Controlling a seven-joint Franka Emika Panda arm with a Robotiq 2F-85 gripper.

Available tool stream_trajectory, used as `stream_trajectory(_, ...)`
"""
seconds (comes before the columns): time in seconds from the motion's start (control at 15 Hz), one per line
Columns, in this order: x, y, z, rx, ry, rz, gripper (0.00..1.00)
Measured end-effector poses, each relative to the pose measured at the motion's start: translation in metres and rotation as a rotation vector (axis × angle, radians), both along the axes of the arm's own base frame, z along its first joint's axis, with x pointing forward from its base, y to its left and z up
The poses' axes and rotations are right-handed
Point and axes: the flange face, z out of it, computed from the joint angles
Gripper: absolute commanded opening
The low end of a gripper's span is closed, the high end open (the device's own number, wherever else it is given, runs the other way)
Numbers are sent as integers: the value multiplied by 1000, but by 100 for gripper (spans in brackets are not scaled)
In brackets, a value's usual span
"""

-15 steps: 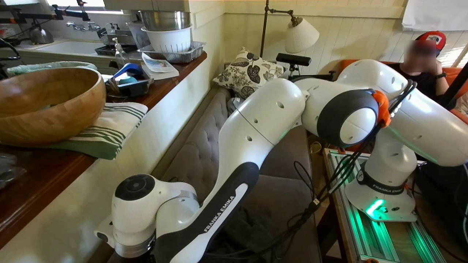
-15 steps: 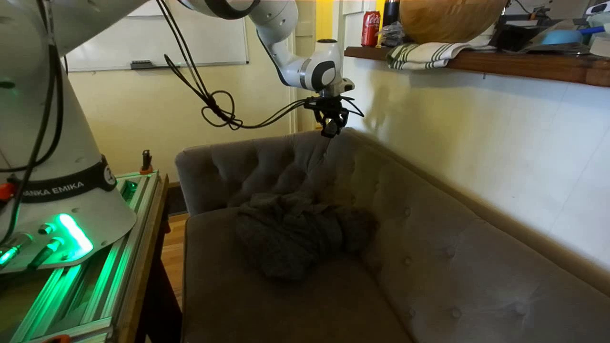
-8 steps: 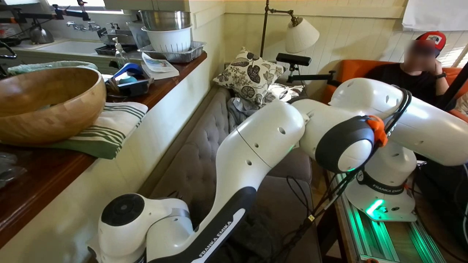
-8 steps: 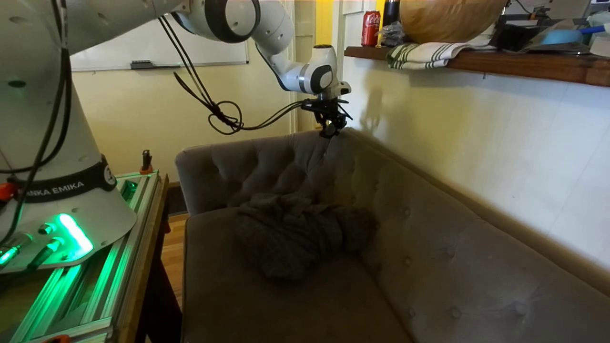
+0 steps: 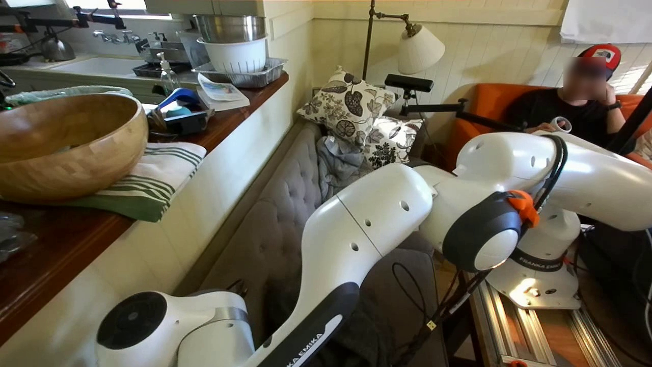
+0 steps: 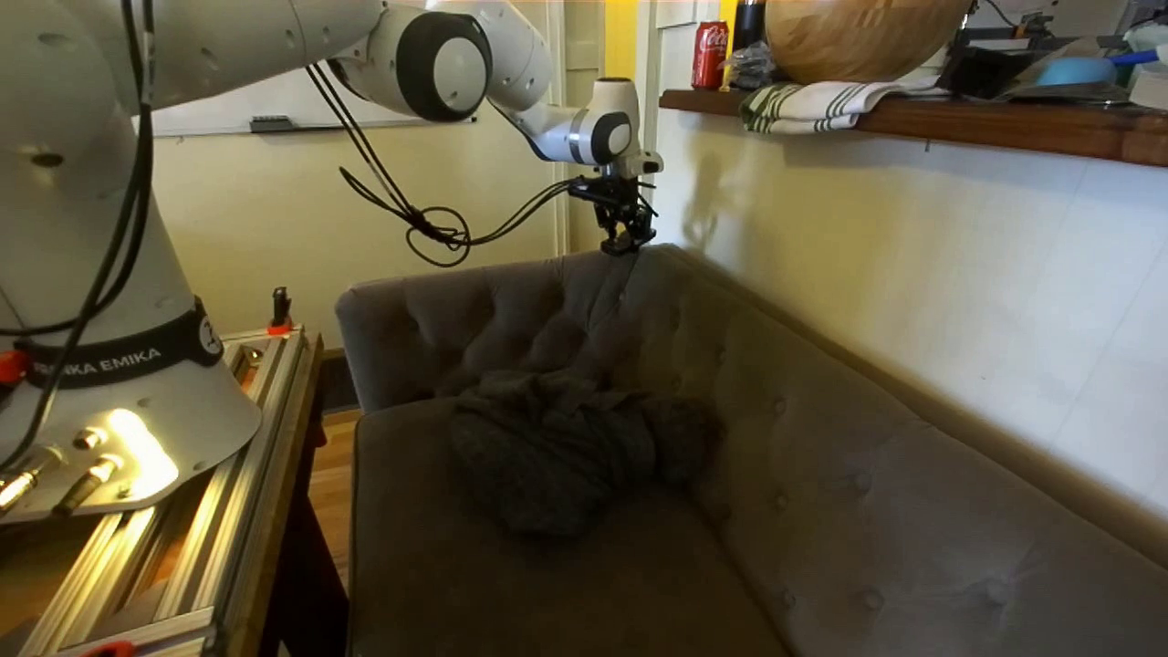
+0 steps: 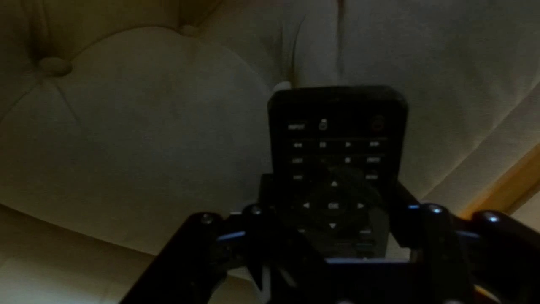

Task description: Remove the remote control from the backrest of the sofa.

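Observation:
The black remote control (image 7: 337, 135) shows face up in the wrist view, its far end pointing up the picture. My gripper (image 7: 332, 188) has a finger pressed against each long side of it. The lower part of the remote is behind the gripper. In an exterior view my gripper (image 6: 628, 245) points down at the top of the sofa's back corner; the remote cannot be made out there. The tufted grey-brown backrest (image 6: 821, 383) runs along the wall, and also shows in the wrist view (image 7: 147, 105). I cannot tell whether the remote touches the backrest.
A dark crumpled cloth (image 6: 557, 456) lies on the sofa seat (image 6: 547, 593). A wooden ledge (image 6: 995, 119) with a bowl (image 6: 858, 36) and a striped towel (image 6: 821, 105) runs above the sofa. Patterned pillows (image 5: 351, 104) stand at the far end. Black cables (image 6: 438, 228) hang from the arm.
The arm's elbow has come down and the gripper has shifted slightly sideways by the sofa corner. The base light has changed from green to whitish yellow.

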Motion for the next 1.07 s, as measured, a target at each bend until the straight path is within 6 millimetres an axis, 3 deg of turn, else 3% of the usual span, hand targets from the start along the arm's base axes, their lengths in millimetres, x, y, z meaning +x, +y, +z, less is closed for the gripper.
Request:
stream_trajectory(0.07,-2,4,2,-7,6,-15,37)
stream_trajectory(0.13,-4,8,3,-15,7,-30,62)
stream_trajectory(0.33,-6,11,2,-19,8,-29,62)
stream_trajectory(0.4,-4,9,1,-19,9,-32,37)
stream_trajectory(0.73,-1,1,-4,-63,-15,-181,37)
stream_trajectory(1.07,-16,19,-11,-96,-44,-329,37)
